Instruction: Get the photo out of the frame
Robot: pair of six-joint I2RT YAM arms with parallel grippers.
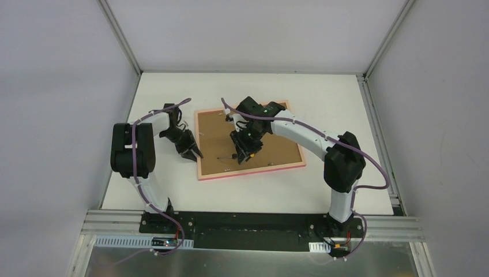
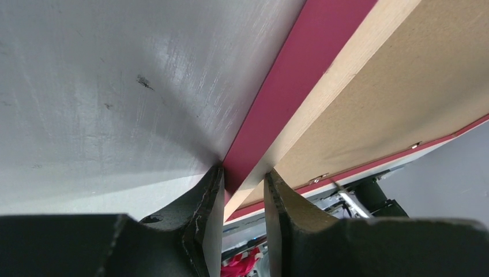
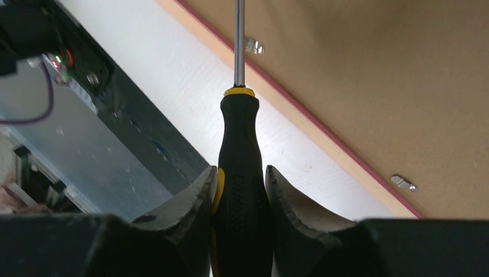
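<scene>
The pink frame lies face down on the white table, its brown backing board facing up. The photo is hidden beneath that board. My left gripper is at the frame's left edge. In the left wrist view it is shut on the frame, one finger on the pink outer side and one on the wooden rim beside the board. My right gripper hovers over the board, shut on the black-and-yellow handle of a screwdriver. The screwdriver's shaft points at the board near the frame's rim.
Small metal tabs sit along the frame's inner rim on the board. The black base plate and aluminium rail run along the table's near edge. Grey enclosure walls stand to the left, right and back.
</scene>
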